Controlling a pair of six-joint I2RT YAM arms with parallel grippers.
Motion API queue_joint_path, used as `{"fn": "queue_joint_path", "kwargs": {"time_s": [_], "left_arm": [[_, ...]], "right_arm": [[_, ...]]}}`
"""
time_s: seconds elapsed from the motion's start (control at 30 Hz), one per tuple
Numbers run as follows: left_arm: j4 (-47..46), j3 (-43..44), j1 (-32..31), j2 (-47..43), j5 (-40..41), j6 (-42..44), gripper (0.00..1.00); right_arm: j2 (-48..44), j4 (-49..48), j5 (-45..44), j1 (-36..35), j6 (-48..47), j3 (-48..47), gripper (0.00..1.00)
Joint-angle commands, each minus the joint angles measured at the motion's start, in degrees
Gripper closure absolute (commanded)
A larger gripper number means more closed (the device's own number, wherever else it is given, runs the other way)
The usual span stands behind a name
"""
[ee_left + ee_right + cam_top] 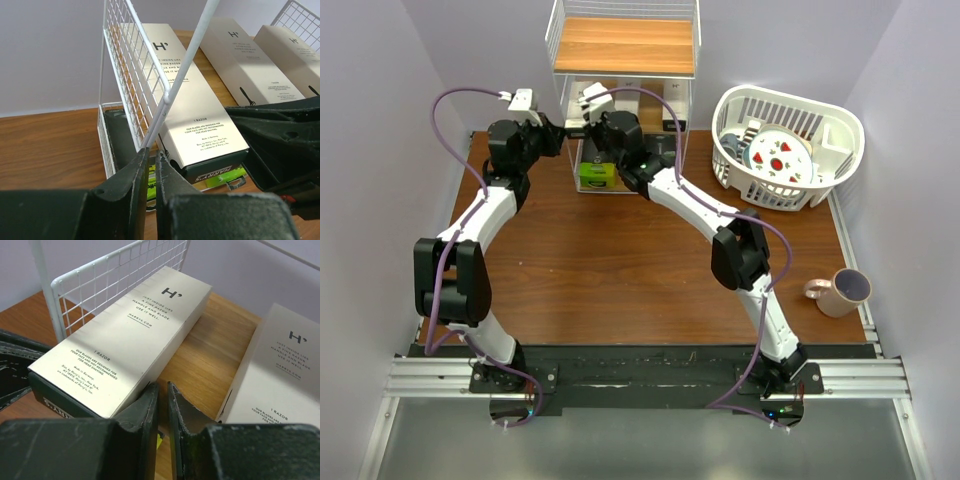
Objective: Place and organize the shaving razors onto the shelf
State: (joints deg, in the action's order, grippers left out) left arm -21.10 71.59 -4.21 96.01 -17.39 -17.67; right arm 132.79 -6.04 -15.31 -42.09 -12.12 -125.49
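**Brown tabletop, pale walls: both arms up at the shelf**

Razors: the leftmost carton point(186, 100), slim and cream with an "H'" mark, lies flat on a wooden tier of the shelf point(625, 45), running front to back. Its near end is black, lettered HARRY'S; a lime-green box sits on the tier below. Two more cartons point(250, 65) lie to its right on the same tier, with bare wood between them and the first.

Shelf: top centre of the overhead view, against the far wall. Its white wire mesh side stands just left of the leftmost carton.

Left gripper point(152, 155): bottom of its wrist view, fingers clenched to a thin slit with nothing between them. The tips are at the foot of a slanting white shelf rod; I cannot tell whether they touch it.

Right gripper point(162, 387): likewise clenched and empty, tips just in front of the leftmost carton's near right corner.

Outward on the table point(620, 260): a white slatted basket point(805, 115) holding plates at the upper right, and a pink cup point(840, 292) with a purple rim at the right edge, well apart from the shelf.
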Motion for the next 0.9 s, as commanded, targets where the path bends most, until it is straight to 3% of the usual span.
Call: {"fn": "queue_joint_path", "kwargs": {"time_s": [0.0,0.17,0.33,0.4,0.5,0.6,0.87], "left_arm": [[-1.84,2.59,-0.54,-0.73,-1.33,-1.66,0.85],[-0.53,2.59,-0.54,-1.26,-0.20,-1.84,0.85],[8.70,2.33,-0.10,-5.90,4.82,-0.17,0.86],[10.55,-0.12,0.16,-8.10,0.72,1.32,1.00],[9.08,-4.51,0.16,-12.76,-6.04,2.64,1.00],[7.58,-5.15,-0.10,-11.82,-9.67,0.45,1.00],[4.14,0.21,-2.12,-4.96,-8.19,-2.19,1.00]], "right_arm": [[0.97,-2.39,0.19,-0.01,0.08,-4.50,0.82],[2.21,-2.57,0.19,-0.01,0.61,-5.90,0.81],[1.33,-2.74,-0.95,-0.01,0.61,-5.29,0.79],[0.72,-2.83,-0.77,0.25,0.26,-4.59,0.78],[0.45,-2.83,-0.69,0.51,-0.01,-3.89,0.78],[0.63,-2.66,-0.95,0.86,0.08,-3.44,0.77],[1.15,-2.48,-0.86,1.13,0.43,-3.27,0.76]]}}
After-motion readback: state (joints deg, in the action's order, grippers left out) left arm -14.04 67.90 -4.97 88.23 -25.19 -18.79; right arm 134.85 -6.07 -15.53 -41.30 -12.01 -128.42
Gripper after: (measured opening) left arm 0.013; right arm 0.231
